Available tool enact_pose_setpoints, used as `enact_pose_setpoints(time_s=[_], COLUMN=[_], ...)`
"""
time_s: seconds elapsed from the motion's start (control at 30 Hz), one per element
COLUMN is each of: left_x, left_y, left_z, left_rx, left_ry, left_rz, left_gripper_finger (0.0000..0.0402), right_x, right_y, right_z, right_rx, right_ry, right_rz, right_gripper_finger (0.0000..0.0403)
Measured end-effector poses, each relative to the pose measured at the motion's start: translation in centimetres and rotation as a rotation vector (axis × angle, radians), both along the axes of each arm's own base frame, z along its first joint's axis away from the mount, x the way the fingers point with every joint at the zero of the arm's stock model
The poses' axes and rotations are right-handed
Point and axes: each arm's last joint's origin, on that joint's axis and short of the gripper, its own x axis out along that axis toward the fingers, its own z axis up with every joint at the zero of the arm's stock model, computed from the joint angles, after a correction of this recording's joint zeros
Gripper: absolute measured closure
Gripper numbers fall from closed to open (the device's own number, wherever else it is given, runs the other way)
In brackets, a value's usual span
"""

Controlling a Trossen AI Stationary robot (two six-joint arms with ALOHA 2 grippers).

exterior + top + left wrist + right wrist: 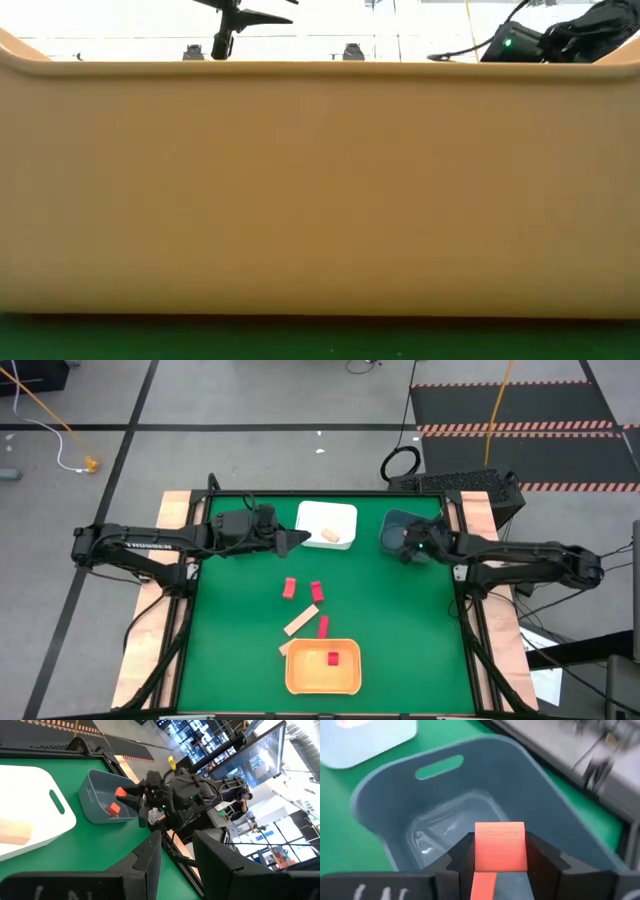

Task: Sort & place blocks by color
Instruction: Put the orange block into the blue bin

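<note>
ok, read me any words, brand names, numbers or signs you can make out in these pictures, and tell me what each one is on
"TROSSEN": white letters along the left dark robot arm, high view; small, only just readable.
Pale marks on the bodies of the left gripper and right gripper, in the wrist views: too blurred to read.
Nothing readable on the grey plastic bin, white plastic bin, orange plastic bin or wooden blocks.

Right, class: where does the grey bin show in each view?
High view: grey bin upper middle, right of the white bin.
Low view: not in it.
Left wrist view: centre-left, beyond the white bin.
Right wrist view: fills most of the picture; white bin in a corner.
Shared landmark: the white bin.
</note>
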Motion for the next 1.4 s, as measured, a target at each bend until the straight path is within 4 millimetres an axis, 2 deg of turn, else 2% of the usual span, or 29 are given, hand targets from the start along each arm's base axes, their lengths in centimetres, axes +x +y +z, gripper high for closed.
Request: enact_pose_setpoints(time_s=[0.17, 0.37, 0.6, 0.77, 0.93, 1.13, 1.4], left_x=[0.0, 0.3, 0.7, 0.9, 1.4, 2.1, 2.9], left_y=[-0.1, -1.3, -3.2, -3.7, -3.9, -4.0, -4.0], left_z=[-0.1, -0.9, -3.5, -5.4, -6.7, -7.8, -9.4], left_rx=[-0.014, 0.064, 0.128, 0.102, 0.064, -0.003, -0.123], left_ry=[0.003, 0.087, 0.297, 0.434, 0.504, 0.523, 0.568], left_rz=[0.000, -0.069, -0.172, -0.170, -0.154, -0.123, -0.063], left_gripper_finger=[0.0286, 0.0286, 0.0270, 0.0237, 0.0200, 0.0171, 0.0169], right_x=[-0.2, -0.3, -0.3, -0.3, -0.2, -0.3, 0.1], right_y=[-0.9, -1.2, -1.2, -1.2, -1.1, -1.1, -0.6], right_z=[-0.6, -0.7, -0.7, -0.7, -0.6, -0.5, 0.4], right_rx=[0.110, 0.118, 0.113, 0.116, 0.151, 0.171, 0.343], right_ry=[-0.074, -0.075, -0.064, -0.070, -0.111, -0.146, -0.353], right_rz=[-0.106, -0.141, -0.128, -0.133, -0.129, -0.151, -0.123], right_gripper_finger=[0.0272, 0.0258, 0.0193, 0.0147, 0.0118, 0.0106, 0.0109])
